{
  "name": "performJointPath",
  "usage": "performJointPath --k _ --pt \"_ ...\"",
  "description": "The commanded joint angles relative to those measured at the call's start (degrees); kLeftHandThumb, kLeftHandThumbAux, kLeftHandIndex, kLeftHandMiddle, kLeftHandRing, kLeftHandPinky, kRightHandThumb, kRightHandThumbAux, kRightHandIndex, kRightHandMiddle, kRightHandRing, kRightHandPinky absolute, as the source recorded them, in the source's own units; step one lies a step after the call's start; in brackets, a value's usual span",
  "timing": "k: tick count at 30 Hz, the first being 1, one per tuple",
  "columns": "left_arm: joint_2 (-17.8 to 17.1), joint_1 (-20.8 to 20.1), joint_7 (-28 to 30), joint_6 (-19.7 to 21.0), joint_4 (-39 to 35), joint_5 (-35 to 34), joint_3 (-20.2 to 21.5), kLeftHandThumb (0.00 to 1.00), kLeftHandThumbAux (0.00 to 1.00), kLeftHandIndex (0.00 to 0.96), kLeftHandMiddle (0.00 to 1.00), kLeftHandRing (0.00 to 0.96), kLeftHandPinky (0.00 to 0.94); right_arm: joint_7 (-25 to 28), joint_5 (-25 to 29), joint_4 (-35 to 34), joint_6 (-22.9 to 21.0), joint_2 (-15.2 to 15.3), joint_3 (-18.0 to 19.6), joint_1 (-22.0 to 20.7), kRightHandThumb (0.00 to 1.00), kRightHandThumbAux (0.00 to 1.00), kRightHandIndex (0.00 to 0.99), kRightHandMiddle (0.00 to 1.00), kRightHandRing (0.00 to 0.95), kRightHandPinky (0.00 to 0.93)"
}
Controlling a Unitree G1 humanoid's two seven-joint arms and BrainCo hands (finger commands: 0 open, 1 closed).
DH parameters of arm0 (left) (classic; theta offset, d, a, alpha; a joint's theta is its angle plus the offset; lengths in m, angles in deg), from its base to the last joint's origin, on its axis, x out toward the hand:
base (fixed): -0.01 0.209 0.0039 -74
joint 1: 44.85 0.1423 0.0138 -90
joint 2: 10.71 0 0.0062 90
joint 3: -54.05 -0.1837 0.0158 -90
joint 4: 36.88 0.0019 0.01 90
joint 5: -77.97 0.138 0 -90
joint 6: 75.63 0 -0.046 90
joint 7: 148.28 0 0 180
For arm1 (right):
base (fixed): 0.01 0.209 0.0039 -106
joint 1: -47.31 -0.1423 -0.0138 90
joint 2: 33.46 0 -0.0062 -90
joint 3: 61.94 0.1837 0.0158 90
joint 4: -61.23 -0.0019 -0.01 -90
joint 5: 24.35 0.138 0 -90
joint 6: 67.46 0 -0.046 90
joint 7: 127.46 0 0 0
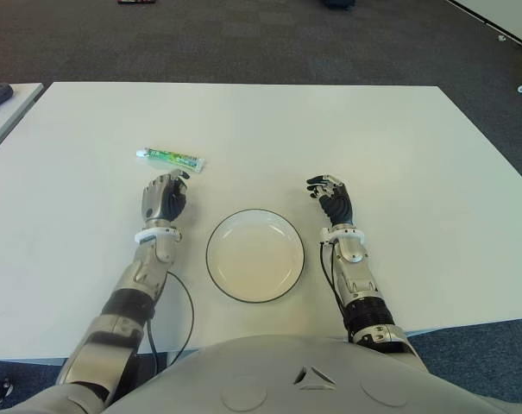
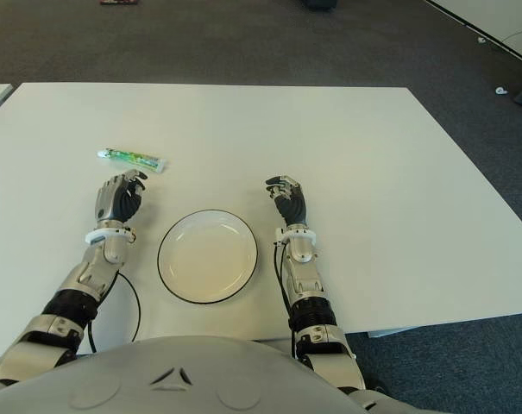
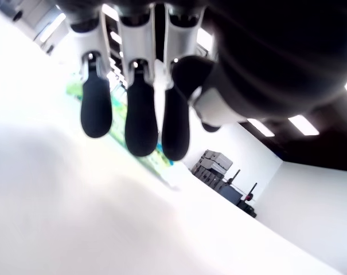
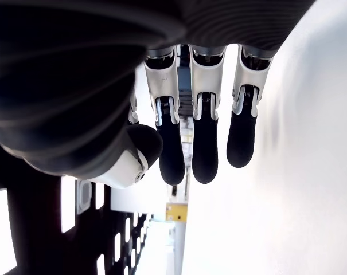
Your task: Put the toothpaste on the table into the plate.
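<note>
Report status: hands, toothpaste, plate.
Left hand mostly closed, just short of the toothpaste; right hand open, idle right of the plate. Toothpaste flat on the table, ungrasped. Plate empty. Nothing in the way.

The toothpaste [image 1: 171, 158] is green and white with a white cap. The plate [image 1: 254, 255] is cream-white, rimmed black, on a white table [image 1: 373, 138]; the carpet [image 1: 243, 39] is dark grey.
</note>
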Motion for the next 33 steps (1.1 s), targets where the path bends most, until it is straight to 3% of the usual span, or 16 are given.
performJointPath --k 1,5,10,13,15,16,18,22,28,33 --pt "-1.71 -2.60 -1.96 2.79 1.08 3.04 -2.22 0.837 0.679 0.395 0.536 0.636 0.616 -0.32 -0.10 0.40 -1.01 -0.22 -0.10 -0.06 0.709 0.733 0.417 0.414 0.396 0.407" --pt "-3.87 -7.99 -1.58 4.84 4.28 4.67 -3.97 0.837 0.679 0.395 0.533 0.615 0.592 -0.51 -0.13 0.64 -1.01 -0.30 -0.09 -0.21 0.710 0.733 0.418 0.416 0.398 0.408" --pt "-5.79 -13.04 -2.48 4.05 9.70 5.53 -6.32 0.834 0.677 0.398 0.510 0.558 0.536 -0.71 -0.20 1.05 -0.73 -0.35 -0.15 -0.34 0.710 0.733 0.418 0.413 0.395 0.402" --pt "-7.10 -16.17 -2.85 2.43 14.33 5.71 -7.76 0.835 0.674 0.417 0.476 0.470 0.471 -0.76 -0.20 1.21 -0.47 -0.34 -0.20 -0.36 0.710 0.734 0.418 0.411 0.394 0.401" --pt "-8.05 -18.35 -2.83 1.39 17.62 5.86 -8.88 0.759 0.689 0.415 0.368 0.360 0.379 -0.70 -0.14 1.24 -0.26 -0.33 -0.20 -0.31 0.710 0.734 0.418 0.409 0.392 0.400" --pt "-8.41 -19.24 -2.86 0.95 19.00 5.96 -9.38 0.712 0.622 0.316 0.313 0.312 0.335 -0.65 -0.11 1.25 -0.16 -0.32 -0.20 -0.28 0.709 0.734 0.417 0.407 0.391 0.399" --pt "-9.11 -20.62 -2.99 0.47 21.10 6.22 -10.35 0.670 0.551 0.225 0.258 0.263 0.296 -0.53 -0.02 1.06 -0.14 -0.35 -0.22 -0.17 0.709 0.734 0.417 0.404 0.389 0.398" --pt "-10.38 -23.13 -3.11 0.08 25.36 6.78 -12.40 0.641 0.435 0.102 0.168 0.184 0.240 -0.37 0.27 0.74 -0.18 -0.44 -0.14 0.04 0.709 0.734 0.417 0.404 0.391 0.407" --pt "-12.36 -26.36 -2.76 -0.80 30.32 8.47 -16.38 0.610 0.333 0.013 0.042 0.049 0.080 -0.73 0.18 0.42 -0.27 -0.51 -0.04 0.31 0.709 0.734 0.417 0.406 0.394 0.412" --pt "-13.48 -29.82 -1.78 -0.12 34.74 11.28 -20.90 0.573 0.262 0.002 0.007 0.008 0.014 -1.05 -0.04 -0.03 -0.23 -0.48 -0.07 0.65 0.710 0.733 0.417 0.406 0.398 0.413"
